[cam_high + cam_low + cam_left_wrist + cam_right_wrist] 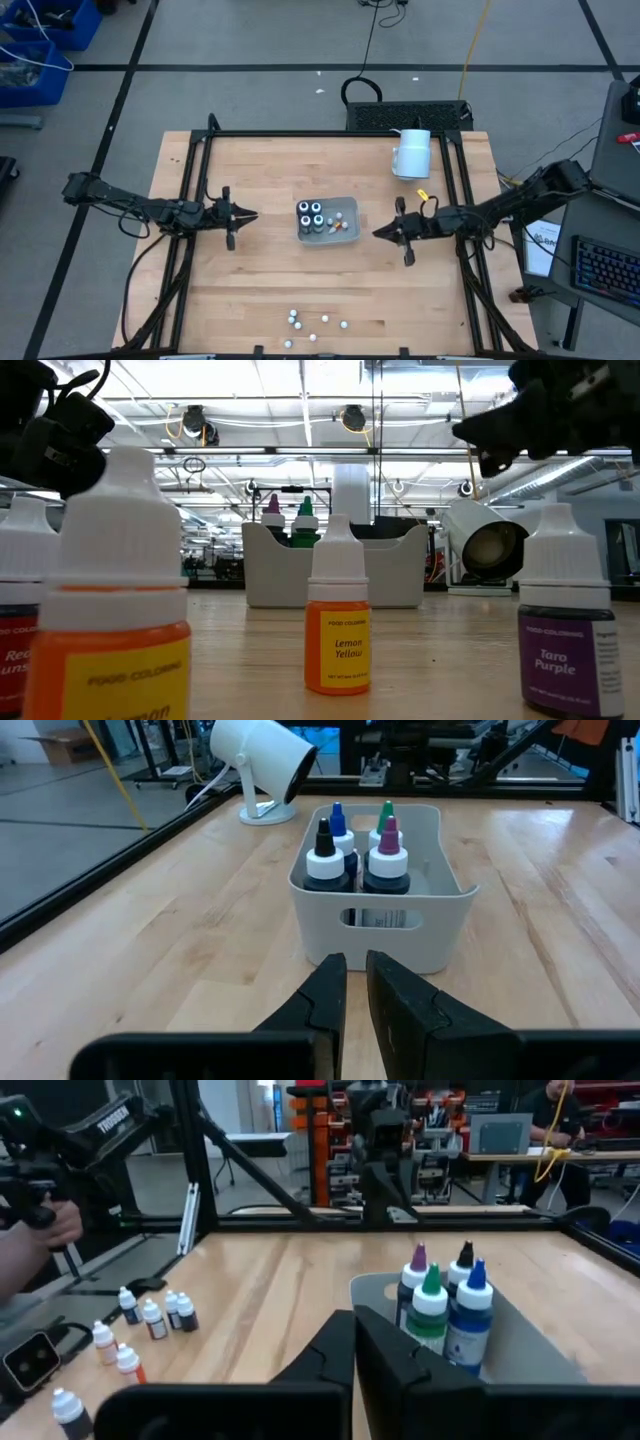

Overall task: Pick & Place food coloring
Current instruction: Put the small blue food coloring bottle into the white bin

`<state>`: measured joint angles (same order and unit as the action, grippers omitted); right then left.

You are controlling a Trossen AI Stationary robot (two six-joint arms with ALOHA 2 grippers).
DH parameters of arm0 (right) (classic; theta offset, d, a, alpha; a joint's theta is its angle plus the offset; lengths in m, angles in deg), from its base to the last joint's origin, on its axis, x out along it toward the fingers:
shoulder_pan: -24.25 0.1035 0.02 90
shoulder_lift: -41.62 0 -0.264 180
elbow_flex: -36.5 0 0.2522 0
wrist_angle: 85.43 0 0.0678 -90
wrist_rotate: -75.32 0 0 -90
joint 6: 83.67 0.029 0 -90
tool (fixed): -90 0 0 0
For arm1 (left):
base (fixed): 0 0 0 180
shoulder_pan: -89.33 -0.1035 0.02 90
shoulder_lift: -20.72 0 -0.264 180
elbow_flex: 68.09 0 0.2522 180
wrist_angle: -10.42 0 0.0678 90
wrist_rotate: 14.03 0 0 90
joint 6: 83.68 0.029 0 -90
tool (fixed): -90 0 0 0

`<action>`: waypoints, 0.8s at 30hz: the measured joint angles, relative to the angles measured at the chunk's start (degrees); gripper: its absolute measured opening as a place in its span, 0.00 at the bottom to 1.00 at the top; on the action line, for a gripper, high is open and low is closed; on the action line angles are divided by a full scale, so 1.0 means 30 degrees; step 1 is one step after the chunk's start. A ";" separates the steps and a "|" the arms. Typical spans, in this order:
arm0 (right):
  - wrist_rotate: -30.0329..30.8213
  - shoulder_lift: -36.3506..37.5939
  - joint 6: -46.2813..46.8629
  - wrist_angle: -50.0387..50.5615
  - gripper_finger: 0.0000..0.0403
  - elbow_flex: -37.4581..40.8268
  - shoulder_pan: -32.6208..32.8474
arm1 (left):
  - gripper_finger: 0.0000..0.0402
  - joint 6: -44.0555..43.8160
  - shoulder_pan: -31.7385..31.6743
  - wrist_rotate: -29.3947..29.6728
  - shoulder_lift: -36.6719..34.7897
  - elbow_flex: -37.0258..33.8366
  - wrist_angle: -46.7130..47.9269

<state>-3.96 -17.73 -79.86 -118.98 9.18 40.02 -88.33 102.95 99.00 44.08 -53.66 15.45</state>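
— Which step is this?

— The start of a pick, I judge. The left claw and right claw hover on either side of the tray at mid-counter, both nearly shut with only a thin slit between the fingers, holding nothing.

— Where is the food coloring?

— Four big bottles stand in the tray. The small bottles lie scattered near the counter's front edge, well apart from both claws.

— So what next?

— One claw must open, travel to a small bottle and come down over its cap.

— Do the views differ?

— The low view reads labels: Lemon Yellow, Taro Purple. The right wrist view shows a person's hand beyond the counter. The left wrist view shows a white lamp standing on its base.
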 joint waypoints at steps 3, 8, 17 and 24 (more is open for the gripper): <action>0.0004 0.0000 0.0149 -0.0462 0.01 0.0747 0.0185 | 0.13 0.0120 0.0000 0.0008 0.0000 0.0000 0.0000; -0.0168 0.0000 -0.0130 -0.0641 0.00 0.1119 0.0278 | 0.13 0.0363 0.0000 0.0267 0.0000 0.0000 0.0000; -0.0620 0.0027 -0.0624 -0.7001 0.00 0.4202 0.0660 | 0.13 -0.0371 0.0000 0.0701 0.0000 0.0000 0.0247; -0.0574 0.0007 -0.0826 -0.6725 0.00 0.4166 0.0480 | 0.13 -0.0453 -0.0027 0.1826 0.0142 0.0015 0.1517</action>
<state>-5.68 -17.71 -82.33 -139.16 21.68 41.46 -89.69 102.87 104.48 44.50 -53.61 20.00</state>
